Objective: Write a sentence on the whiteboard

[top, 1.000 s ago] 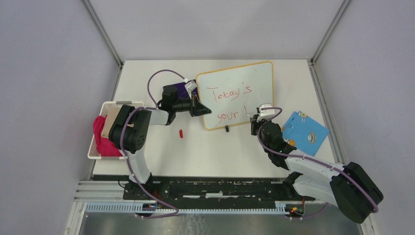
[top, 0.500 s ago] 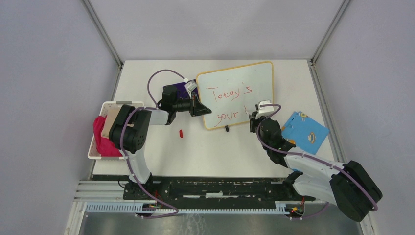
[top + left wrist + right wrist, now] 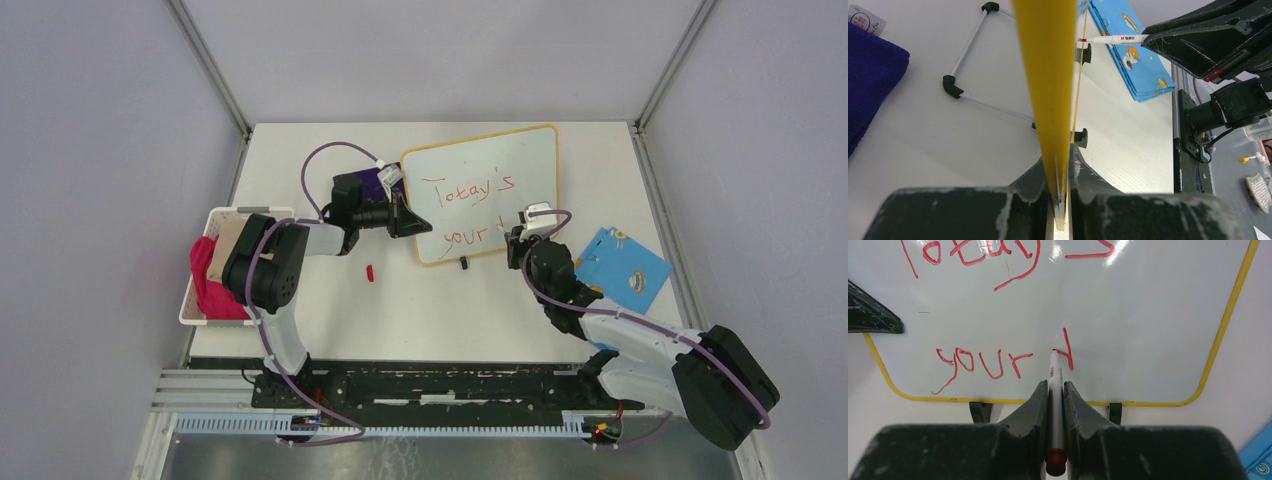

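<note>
Probably a robotics lab: plain grey walls (image 3: 90, 200), aluminium corner posts (image 3: 208, 66), arms (image 3: 268, 268) bolted to a rail (image 3: 440, 385).

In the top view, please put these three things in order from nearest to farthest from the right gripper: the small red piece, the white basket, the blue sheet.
From the right gripper:
1. blue sheet, close on its right.
2. small red piece, on the table to its left.
3. white basket, at the table's far left edge.
</note>
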Controlling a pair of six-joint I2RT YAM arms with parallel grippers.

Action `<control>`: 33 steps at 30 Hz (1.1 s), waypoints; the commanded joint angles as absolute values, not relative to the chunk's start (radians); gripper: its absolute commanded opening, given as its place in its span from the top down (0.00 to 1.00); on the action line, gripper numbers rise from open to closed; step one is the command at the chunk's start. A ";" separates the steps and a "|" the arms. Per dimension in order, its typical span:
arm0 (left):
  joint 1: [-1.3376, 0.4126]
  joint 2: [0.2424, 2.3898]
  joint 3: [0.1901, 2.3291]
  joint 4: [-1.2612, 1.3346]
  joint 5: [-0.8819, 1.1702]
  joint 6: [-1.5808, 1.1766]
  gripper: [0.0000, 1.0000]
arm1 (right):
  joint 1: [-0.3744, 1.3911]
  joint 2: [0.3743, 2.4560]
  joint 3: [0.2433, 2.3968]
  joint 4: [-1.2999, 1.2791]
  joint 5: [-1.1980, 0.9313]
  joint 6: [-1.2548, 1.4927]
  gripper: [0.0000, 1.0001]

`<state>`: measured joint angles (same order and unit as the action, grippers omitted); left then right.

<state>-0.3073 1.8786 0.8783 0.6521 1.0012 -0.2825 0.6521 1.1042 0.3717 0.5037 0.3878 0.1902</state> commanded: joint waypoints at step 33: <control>-0.342 1.925 0.864 0.474 0.850 -0.158 0.98 | 0.645 1.070 0.346 0.457 0.486 0.193 1.00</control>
<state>-0.3107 1.8782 0.8837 0.6445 0.9974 -0.2760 0.6521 1.0744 0.3302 0.4469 0.4313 0.1963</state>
